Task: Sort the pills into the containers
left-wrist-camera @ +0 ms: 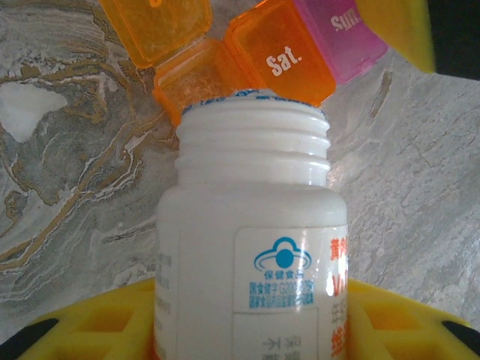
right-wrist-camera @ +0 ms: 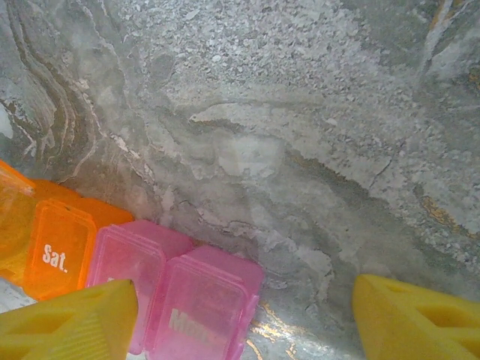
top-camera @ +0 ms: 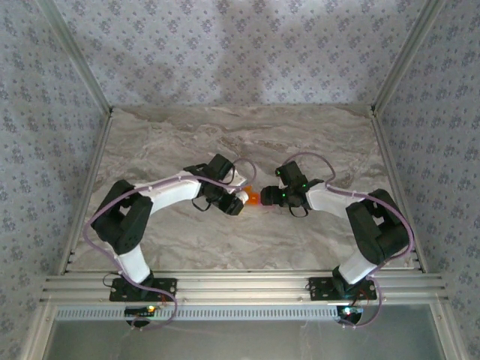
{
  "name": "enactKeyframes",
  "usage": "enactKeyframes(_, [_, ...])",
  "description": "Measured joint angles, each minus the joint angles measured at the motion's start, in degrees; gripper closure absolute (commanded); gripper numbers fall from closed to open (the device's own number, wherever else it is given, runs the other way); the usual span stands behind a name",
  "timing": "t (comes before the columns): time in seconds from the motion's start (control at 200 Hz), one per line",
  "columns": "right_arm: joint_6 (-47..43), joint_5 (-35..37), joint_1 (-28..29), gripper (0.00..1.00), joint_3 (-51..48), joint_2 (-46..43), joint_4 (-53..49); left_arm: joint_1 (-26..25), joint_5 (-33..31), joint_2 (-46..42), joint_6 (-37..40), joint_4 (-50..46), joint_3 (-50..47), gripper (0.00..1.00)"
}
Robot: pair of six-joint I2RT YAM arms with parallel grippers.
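- Containers [left-wrist-camera: 281, 56]: a joined orange-to-pink strip is lying on the marble table [right-wrist-camera: 300, 112], near its centre in the top view.
- In the left wrist view the strip is sitting at 12 o'clock from the bottle [left-wrist-camera: 251, 247]. The end orange compartment [left-wrist-camera: 196, 84] is showing its lid [left-wrist-camera: 157, 26] flipped open toward 11 o'clock.
- Lettering is reading "Sat." on the closed orange compartment [left-wrist-camera: 283, 61], "Sun." on the pink compartment [left-wrist-camera: 341, 30] at 1 o'clock, and "Mon." on the last pink compartment [right-wrist-camera: 199, 315].
- Left gripper [left-wrist-camera: 247, 334], at 9 o'clock from the strip in the top view, is clamping the white bottle between yellow fingers. The bottle is uncapped, and its threaded mouth is overlapping the open compartment's edge.
- The label [left-wrist-camera: 289, 274] is carrying a blue emblem with "保健食品" beneath. The finer print is not legible.
- Right gripper [right-wrist-camera: 244, 289], at 3 o'clock from the strip, is standing with jaws apart and gripping nothing. Its finger [right-wrist-camera: 67, 322] at 7 o'clock is overlapping the pink compartments, and contact cannot be told.
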Motion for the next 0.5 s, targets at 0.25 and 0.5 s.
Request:
enactKeyframes(0.25, [0.2,0.0,0.0,0.23,0.0,0.1,0.2,0.0,-0.9,1.7,0.6,-2.8,2.2,1.0])
enactKeyframes(0.5, [0.4,0.0,0.0,0.23,0.0,0.3,0.4,-0.2,-1.7,3.5,0.9,-5.4,4.4,1.0])
